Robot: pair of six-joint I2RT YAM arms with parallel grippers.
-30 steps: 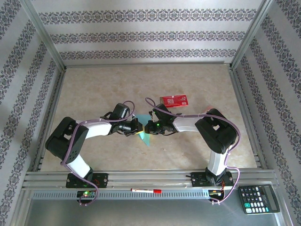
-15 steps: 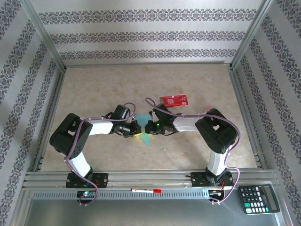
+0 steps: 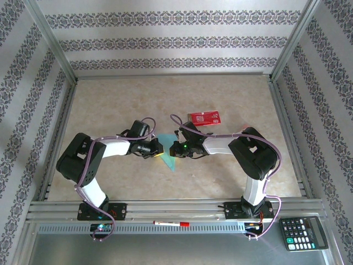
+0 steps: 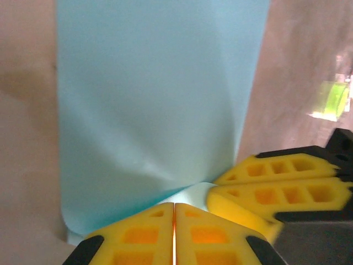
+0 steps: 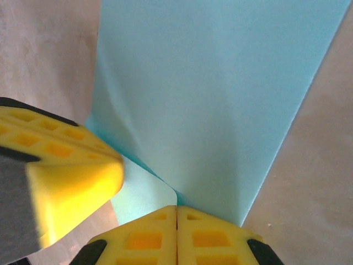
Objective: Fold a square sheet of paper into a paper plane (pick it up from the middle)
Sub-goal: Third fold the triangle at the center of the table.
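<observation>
The square sheet of paper [image 3: 172,162] is light blue, folded and creased, and lies at the table's middle between my two grippers. In the left wrist view the paper [image 4: 154,99] narrows down into my left gripper [image 4: 174,205], whose yellow jaws are pressed together on its near edge. My right gripper [image 5: 176,207] is likewise shut on the sheet [image 5: 220,94], at the end of a crease. The two grippers meet almost tip to tip: the left gripper [image 3: 159,149] faces the right gripper [image 3: 171,149]. The right one's fingers [image 4: 276,190] show beside the left one's. A finished paper plane is out of view.
A red packet [image 3: 204,117] lies just behind the right arm's wrist. A red pen [image 3: 171,223] rests on the front rail and a calculator [image 3: 302,233] sits at the near right corner. Metal frame posts and patterned walls bound the table.
The left arm's elbow and forearm have shifted slightly, with its wrist drawn a little to the left. Both grippers stay shut at the paper. The right arm has not moved.
</observation>
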